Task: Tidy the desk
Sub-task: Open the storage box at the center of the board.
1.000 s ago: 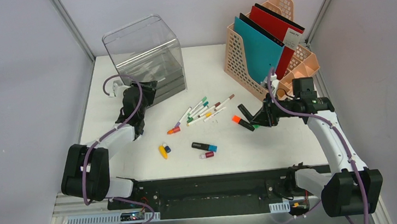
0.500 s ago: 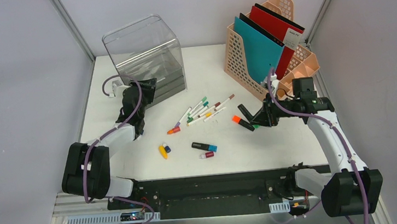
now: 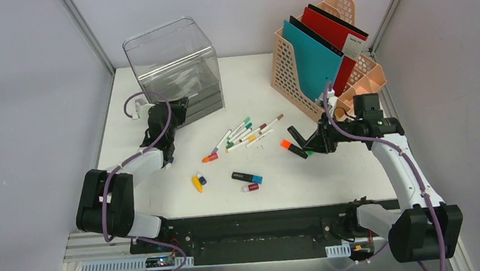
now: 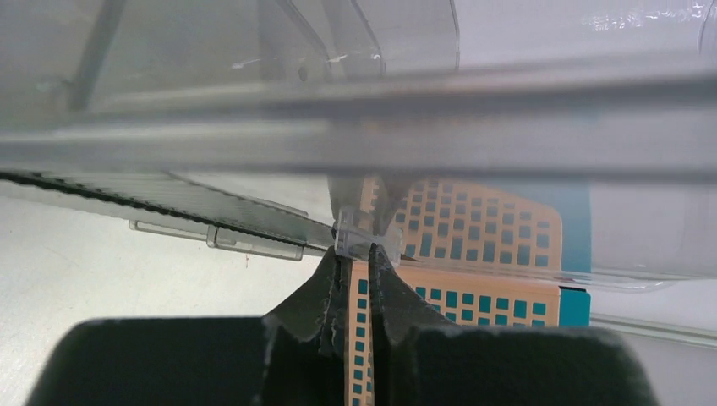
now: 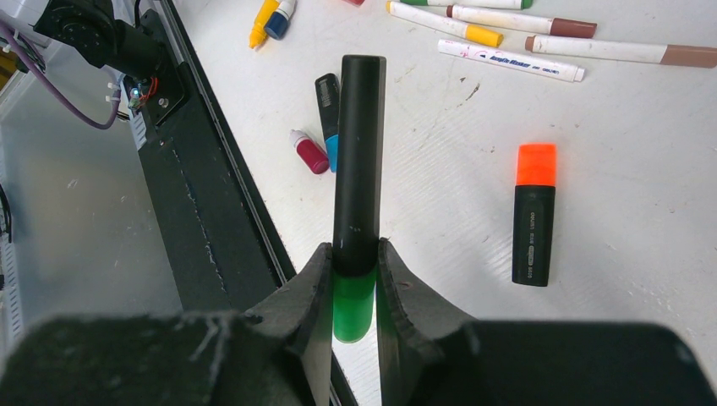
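Observation:
On the white desk (image 3: 282, 188) my left gripper (image 3: 178, 111) is at the front of the clear plastic drawer box (image 3: 174, 62). In the left wrist view that gripper (image 4: 356, 255) is shut on a small clear tab (image 4: 355, 239) on the box's lower front edge. My right gripper (image 3: 311, 144) hovers over the desk's right side. It (image 5: 355, 262) is shut on a black highlighter with a green cap (image 5: 358, 152), which sticks out ahead of the fingers.
Several markers (image 3: 245, 133) lie mid-desk, with an orange-capped highlighter (image 3: 294, 148) beside my right gripper. A black and blue stick (image 3: 246, 176), a small red piece (image 3: 250, 187) and a yellow piece (image 3: 197, 183) lie nearer the rail. A peach file rack (image 3: 287, 71) with folders stands back right.
My left jaws have closed onto the clear tab, and the clear box has shifted slightly left. The right arm and its highlighter have not moved.

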`<state>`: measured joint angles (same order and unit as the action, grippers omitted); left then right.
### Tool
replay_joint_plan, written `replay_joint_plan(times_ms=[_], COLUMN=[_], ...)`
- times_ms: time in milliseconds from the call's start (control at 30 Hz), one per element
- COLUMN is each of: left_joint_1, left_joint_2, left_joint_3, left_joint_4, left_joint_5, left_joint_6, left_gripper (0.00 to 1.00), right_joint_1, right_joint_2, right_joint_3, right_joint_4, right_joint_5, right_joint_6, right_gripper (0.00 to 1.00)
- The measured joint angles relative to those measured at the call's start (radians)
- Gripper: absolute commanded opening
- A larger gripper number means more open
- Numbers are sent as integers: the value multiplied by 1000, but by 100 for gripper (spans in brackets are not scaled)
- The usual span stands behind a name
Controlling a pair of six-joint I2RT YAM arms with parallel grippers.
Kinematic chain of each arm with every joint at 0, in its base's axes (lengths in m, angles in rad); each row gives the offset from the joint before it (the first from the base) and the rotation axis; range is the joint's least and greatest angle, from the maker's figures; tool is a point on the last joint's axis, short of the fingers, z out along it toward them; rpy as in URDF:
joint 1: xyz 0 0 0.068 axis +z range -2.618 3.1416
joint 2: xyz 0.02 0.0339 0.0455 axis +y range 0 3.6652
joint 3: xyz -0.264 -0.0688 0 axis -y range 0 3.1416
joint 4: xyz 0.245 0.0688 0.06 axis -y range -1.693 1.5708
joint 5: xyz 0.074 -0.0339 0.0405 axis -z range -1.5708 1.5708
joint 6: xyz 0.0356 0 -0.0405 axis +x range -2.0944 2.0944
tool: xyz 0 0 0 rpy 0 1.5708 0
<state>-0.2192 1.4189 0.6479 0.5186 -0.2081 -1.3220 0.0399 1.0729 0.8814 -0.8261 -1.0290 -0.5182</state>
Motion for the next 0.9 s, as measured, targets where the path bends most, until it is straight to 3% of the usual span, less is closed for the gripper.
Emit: replay_joint_plan(times_ms=[633,900], left_joint_1=[12,14], left_joint_2=[-159,-197], left_joint_3=[0,19], left_joint_4=[-151,-213], left_joint_5=[32,77], left_joint_6=[50,60], left_gripper=[0,0], right_joint_1=[1,105], right_joint_2=[8,172], right_joint_3=[0,95], right_joint_4=[-2,27], right_joint_5=[-61,-91], right_joint_6=[0,55], right_gripper=[0,0])
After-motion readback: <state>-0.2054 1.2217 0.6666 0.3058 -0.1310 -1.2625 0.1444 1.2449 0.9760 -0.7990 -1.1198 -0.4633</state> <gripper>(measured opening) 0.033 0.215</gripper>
